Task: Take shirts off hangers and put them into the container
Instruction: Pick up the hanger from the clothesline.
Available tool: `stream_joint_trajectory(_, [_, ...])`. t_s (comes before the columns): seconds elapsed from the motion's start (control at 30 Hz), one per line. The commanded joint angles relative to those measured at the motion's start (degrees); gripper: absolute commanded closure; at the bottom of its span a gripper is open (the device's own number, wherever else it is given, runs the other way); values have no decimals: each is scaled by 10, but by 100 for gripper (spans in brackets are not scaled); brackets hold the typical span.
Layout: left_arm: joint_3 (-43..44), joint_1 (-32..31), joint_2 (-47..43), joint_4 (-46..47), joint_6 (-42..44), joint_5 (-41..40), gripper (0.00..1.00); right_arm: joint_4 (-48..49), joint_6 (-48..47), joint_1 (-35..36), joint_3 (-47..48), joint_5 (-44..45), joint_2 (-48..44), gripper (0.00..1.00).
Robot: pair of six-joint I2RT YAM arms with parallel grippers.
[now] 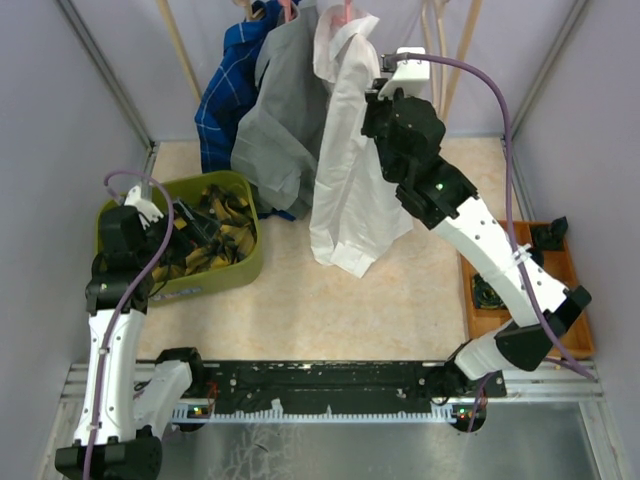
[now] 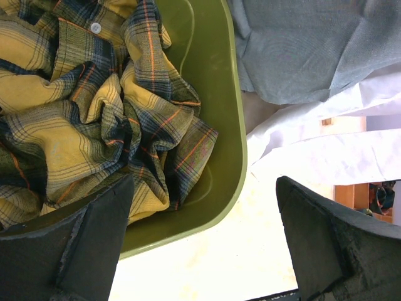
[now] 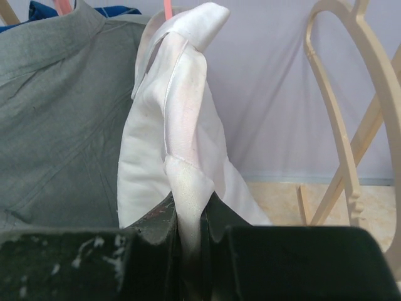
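A white shirt (image 1: 345, 170) hangs from a pink hanger (image 1: 347, 12) at the back, between a grey shirt (image 1: 285, 120) and my right arm. A blue checked shirt (image 1: 225, 90) hangs left of the grey one. My right gripper (image 1: 376, 95) is shut on a fold of the white shirt (image 3: 188, 138) below its collar; in the right wrist view the cloth is pinched between the gripper (image 3: 188, 216) jaws. The yellow-and-black plaid shirt (image 2: 94, 106) lies crumpled in the olive-green container (image 1: 252, 268). Over the container's near corner my left gripper (image 2: 205, 182) hangs open and holds nothing.
A bare pale hanger (image 3: 341, 94) hangs just right of the white shirt. An orange tray (image 1: 560, 290) with black parts sits at the table's right edge beside the right arm. Slanted wooden rack poles (image 1: 180, 45) stand at the back.
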Motion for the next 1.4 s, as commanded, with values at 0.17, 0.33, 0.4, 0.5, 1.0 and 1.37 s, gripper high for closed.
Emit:
stream_joint_trajectory(0.17, [14, -2, -6, 1, -4, 14, 0, 131, 81, -33, -45, -57, -83, 100])
stream_joint_trajectory(0.33, [15, -2, -10, -2, -3, 11, 0, 119, 69, -34, -30, -52, -71, 100])
stream_joint_trajectory(0.4, [15, -1, -11, -2, -1, 9, 0, 100, 60, -34, -26, -59, -68, 100])
stream_joint_trajectory(0.5, [15, -2, -13, -6, 1, 7, 0, 14, 57, -34, -8, -68, -63, 94])
stream_joint_trajectory(1.0, [8, -1, -10, -3, 0, 16, 0, -227, 57, -43, 109, -62, 7, 68])
stream_joint_trajectory(1.37, [6, -2, -13, -6, 5, 13, 0, -213, 36, -49, 207, -65, 72, 100])
